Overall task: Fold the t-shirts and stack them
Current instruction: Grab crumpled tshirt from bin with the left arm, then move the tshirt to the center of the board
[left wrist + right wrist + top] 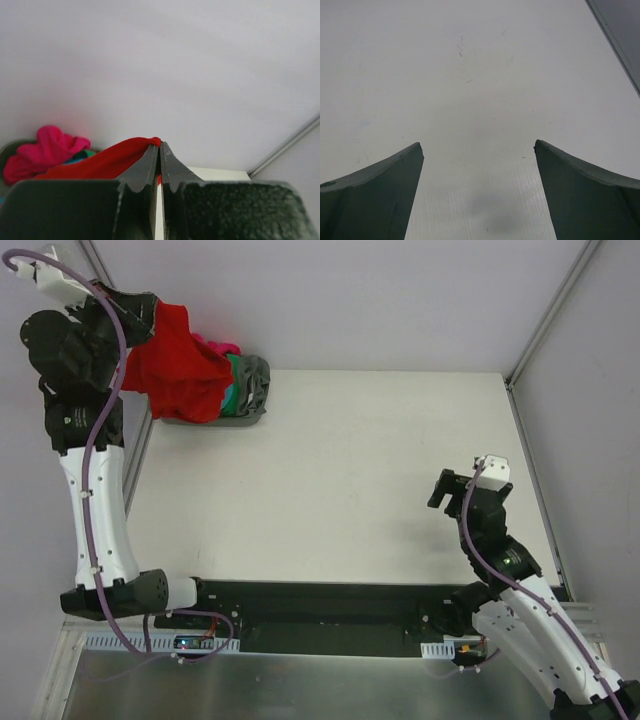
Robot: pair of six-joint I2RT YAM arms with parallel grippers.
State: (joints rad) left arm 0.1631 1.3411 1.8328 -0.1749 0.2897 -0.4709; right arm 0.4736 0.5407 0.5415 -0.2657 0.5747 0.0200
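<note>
My left gripper (152, 312) is raised at the far left, shut on a bright red t-shirt (180, 365) that hangs from it over the pile. In the left wrist view the jaws are pinched together at the tips (159, 145) with red cloth (105, 162) caught between them. A magenta-pink shirt (42, 150) lies bunched behind it, with a bit of teal beside. In the top view pink (215, 343), green (236, 390) and grey (255, 375) shirts lie heaped in the tray. My right gripper (450, 490) is open and empty above the bare table (480, 75).
The grey tray (235, 420) sits at the table's far left corner, against the wall. A metal frame rail (535, 455) runs along the table's right edge. The white tabletop (340, 490) lies between the arms.
</note>
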